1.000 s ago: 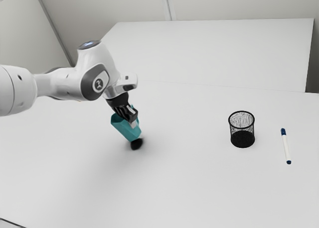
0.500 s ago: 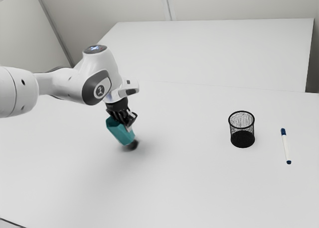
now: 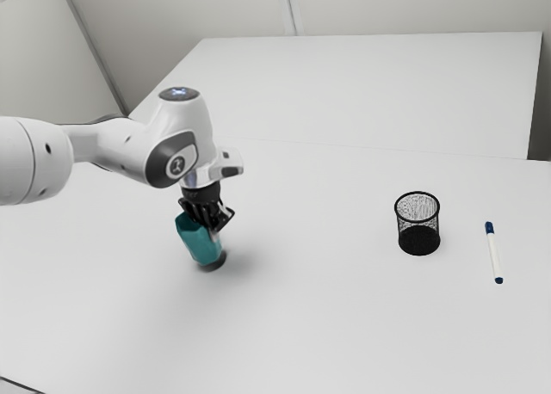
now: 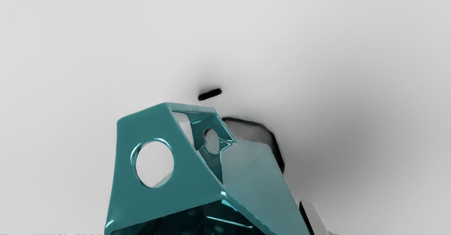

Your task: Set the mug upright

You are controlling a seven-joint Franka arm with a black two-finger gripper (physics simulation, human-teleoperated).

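Well, it's maybe most of the way there; the mug (image 3: 199, 241) leans mouth-up at the table (image 3: 344, 317), gripper (image 3: 213, 231) closed on its wall; straightening and release look left

Mug (image 3: 200, 243): glossy, smooth, hard plastic or glazed look, crisp highlights along handle edges in the wrist view. Desk (image 3: 327, 317): matt, smooth. Right of the exterior frame: pen cup (image 3: 418, 225), metal-looking wire mesh; marker (image 3: 494, 255), smooth plastic look. Arm shell (image 3: 185, 126): smooth, light sheen.
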